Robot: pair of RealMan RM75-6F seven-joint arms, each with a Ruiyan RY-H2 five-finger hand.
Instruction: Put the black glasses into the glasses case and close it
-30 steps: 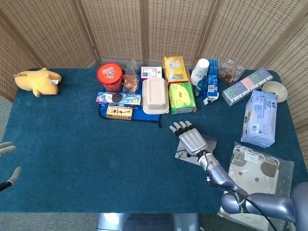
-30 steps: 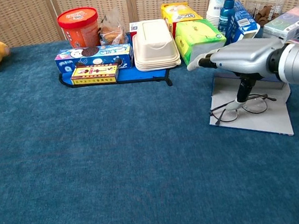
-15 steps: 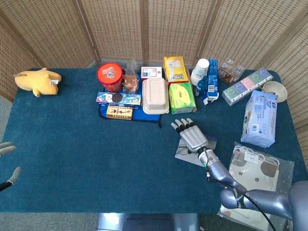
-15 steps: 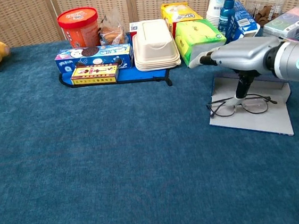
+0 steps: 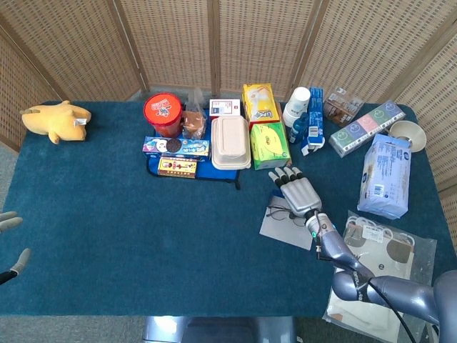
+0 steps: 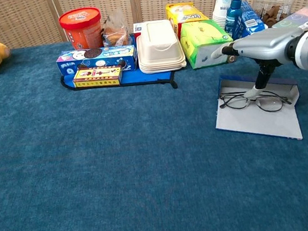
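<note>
right hand (image 6: 257, 46) over black glasses (image 6: 254, 100), no readable labels

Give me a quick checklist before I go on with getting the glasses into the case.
1. Black glasses lie on the open glasses case: ok.
2. Glasses fully seated in the case's tray: cannot tell.
3. Right hand over the glasses, thumb down at the frame; firm hold: cannot tell.
4. Case still open, flap flat on the table: not ok for closing yet.
5. Green tissue box sits near the right hand: ok, apart.
6. Left hand only at the table's edge, idle: ok.
</note>
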